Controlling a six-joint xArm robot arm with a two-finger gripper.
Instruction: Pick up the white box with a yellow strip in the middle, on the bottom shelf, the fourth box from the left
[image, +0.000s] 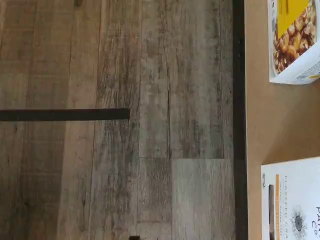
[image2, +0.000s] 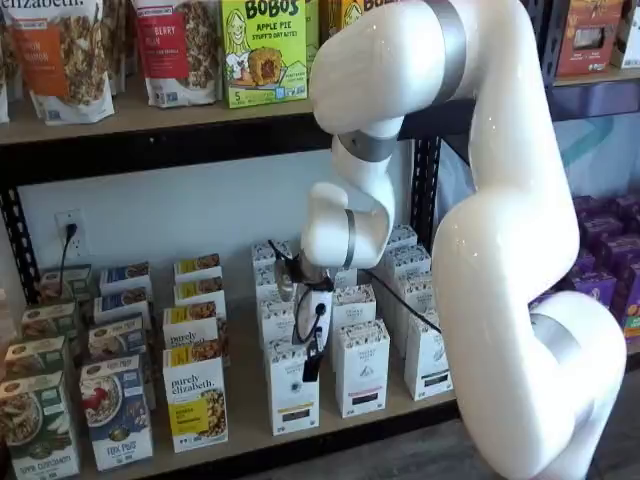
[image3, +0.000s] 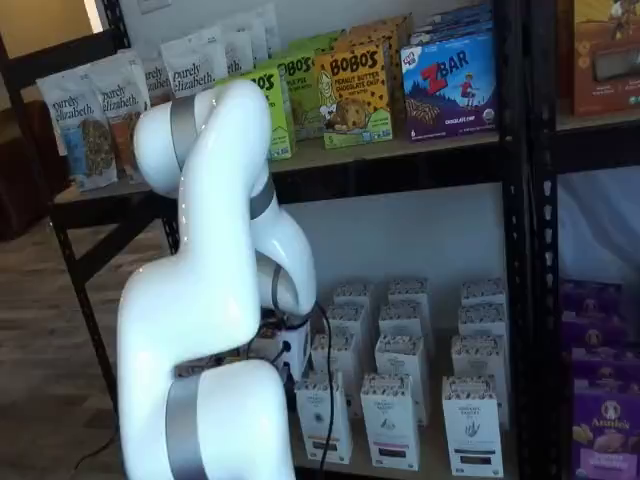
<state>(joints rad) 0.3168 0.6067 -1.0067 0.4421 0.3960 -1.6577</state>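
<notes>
The white box (image2: 293, 386), likely light, stiff and crushable, wants gripping across its narrow sides; the gripper (image2: 313, 368) hangs before it, finger state unreadable.

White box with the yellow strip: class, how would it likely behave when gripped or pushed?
The white box is a tall, narrow carton, so a high push would probably tip it. Its flat card sides look stiff, likely firm to grip.

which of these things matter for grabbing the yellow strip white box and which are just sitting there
job: white box, bottom shelf, hand

just there: purely elizabeth box, bobo's box, zbar box, other white cartons
</notes>
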